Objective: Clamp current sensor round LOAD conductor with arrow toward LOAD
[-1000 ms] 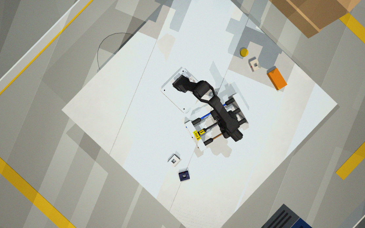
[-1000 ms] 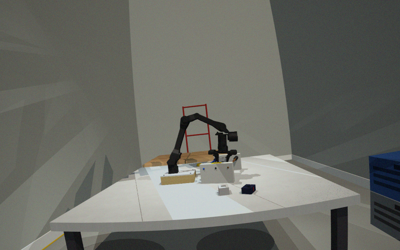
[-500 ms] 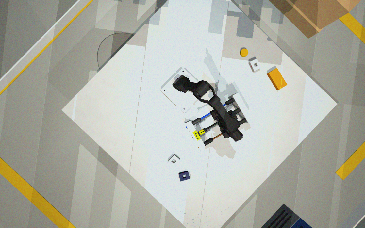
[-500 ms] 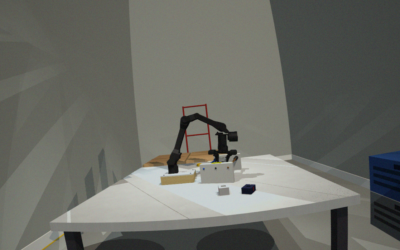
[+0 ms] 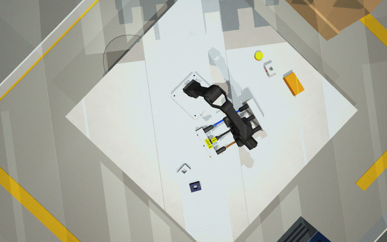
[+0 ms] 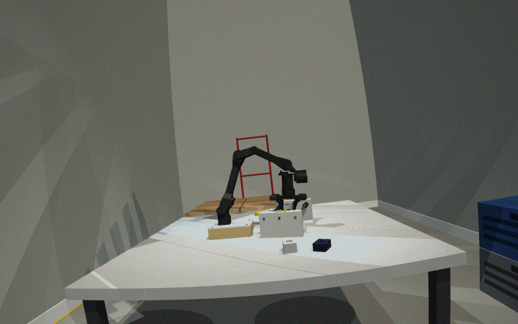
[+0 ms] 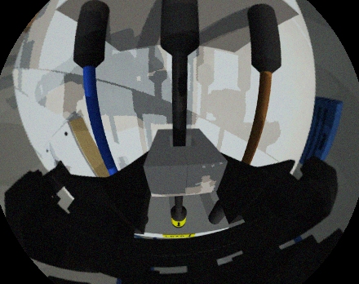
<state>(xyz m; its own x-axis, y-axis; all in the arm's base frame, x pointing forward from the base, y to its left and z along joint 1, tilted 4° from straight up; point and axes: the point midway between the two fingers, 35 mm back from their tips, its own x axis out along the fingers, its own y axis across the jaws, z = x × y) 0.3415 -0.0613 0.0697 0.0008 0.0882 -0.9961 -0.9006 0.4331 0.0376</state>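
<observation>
The grey split-core sensor (image 7: pixel 188 177) (image 6: pixel 288 206) sits round the black middle conductor (image 7: pixel 179 94) (image 5: pixel 225 133), between two white end panels. Its two halves meet at a thin seam in the wrist view. My gripper (image 7: pixel 179 151) (image 6: pixel 288 204) is shut on the sensor, one finger on each side; in the top view the arm hides it. A yellow arrow tag (image 5: pixel 213 140) (image 7: pixel 179 223) is on this conductor, beside the yellow LOAD label (image 5: pixel 208 143) (image 7: pixel 178 236) on the near panel (image 6: pixel 281 225). The sensor's own arrow and its latch are not visible.
A blue conductor (image 7: pixel 97 118) (image 5: pixel 218 123) and a brown one (image 7: pixel 261 110) (image 5: pixel 230 144) flank the sensor. A small white block (image 6: pixel 289 246) and a dark blue one (image 5: pixel 195 190) (image 6: pixel 321 245) stand before the near panel. An orange box (image 5: pixel 294 84) and a yellow disc (image 5: pixel 258 55) stand farther off.
</observation>
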